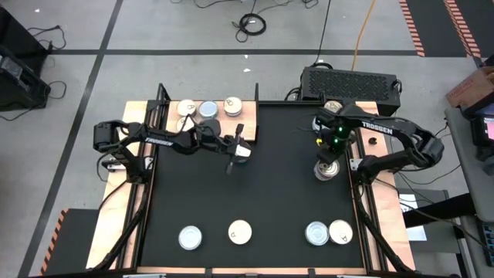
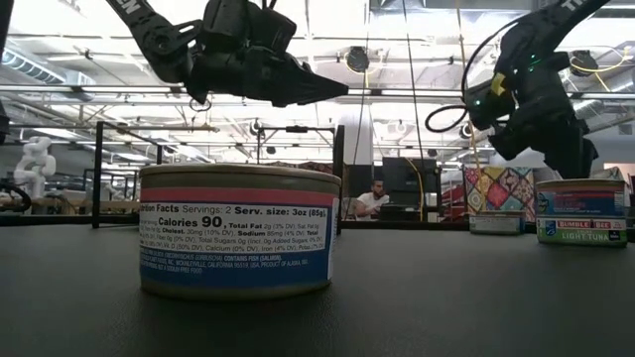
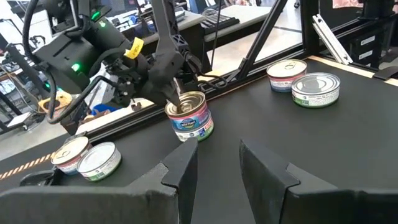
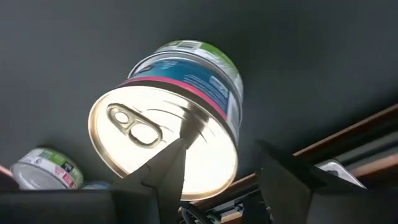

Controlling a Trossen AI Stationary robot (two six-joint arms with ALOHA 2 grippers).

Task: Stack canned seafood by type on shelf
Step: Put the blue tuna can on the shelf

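Two cans stand stacked (image 1: 327, 168) at the mat's right side: a pink-banded can (image 4: 168, 134) on a green-labelled one (image 4: 214, 59). My right gripper (image 4: 217, 155) is open and points steeply down just over the top can's lid. My left gripper (image 3: 217, 168) hangs open and about level above the mat's middle (image 1: 241, 150), with nothing between its fingers. A pale round shape beneath it is partly hidden. Several cans (image 1: 202, 110) lie on the light wooden shelf (image 1: 143, 108) at the far left. My right gripper (image 3: 177, 96) comes at the top can's lid (image 3: 186, 102) from above. One fingertip stands over the lid and the other beyond its rim. Whether either one touches the can I cannot tell.
Several cans sit along the mat's near edge (image 1: 190, 237) (image 1: 240, 232) (image 1: 316, 233) (image 1: 340, 232). More cans rest at the far right corner (image 1: 332, 106). A black box (image 1: 351, 79) stands behind the table. The mat's middle lies bare between the arms.
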